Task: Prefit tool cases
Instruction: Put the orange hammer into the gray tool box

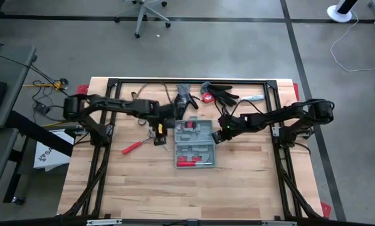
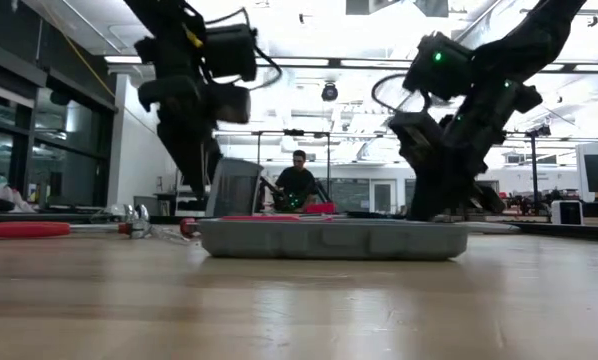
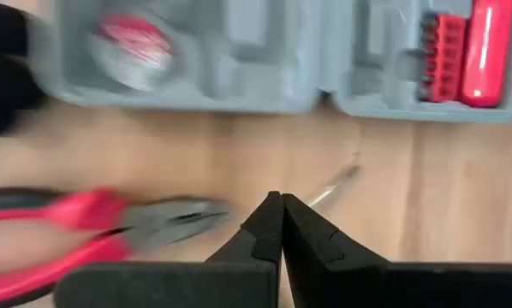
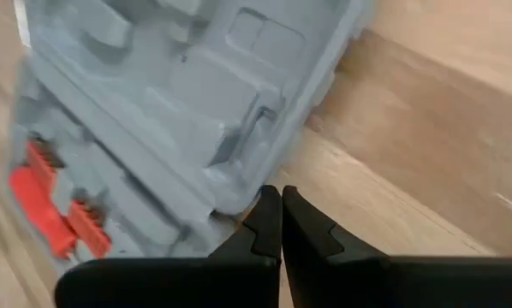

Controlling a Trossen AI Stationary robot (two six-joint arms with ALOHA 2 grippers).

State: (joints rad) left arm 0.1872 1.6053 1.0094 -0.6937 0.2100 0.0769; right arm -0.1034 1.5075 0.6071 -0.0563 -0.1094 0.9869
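Observation:
The grey tool case lies open and flat in the middle of the table, with red-handled tools in its moulded tray. In the left wrist view its side wall shows. My left gripper is shut and hangs above the bare table just left of the case, over red-handled pliers. My right gripper is shut, slanting down at the case's right edge, by a rounded corner near the hinge. My right gripper's shut fingertips stand right beside the rounded corner of one case half, coming slanting down from the table's right. I cannot tell whether they touch it. The case lies flat on the table.
Black gloves and a red tape measure lie at the far edge behind the case. A thin metal rod lies on the wood between the pliers and the case. Bare wood stretches along the near side. A person sits beyond the table.

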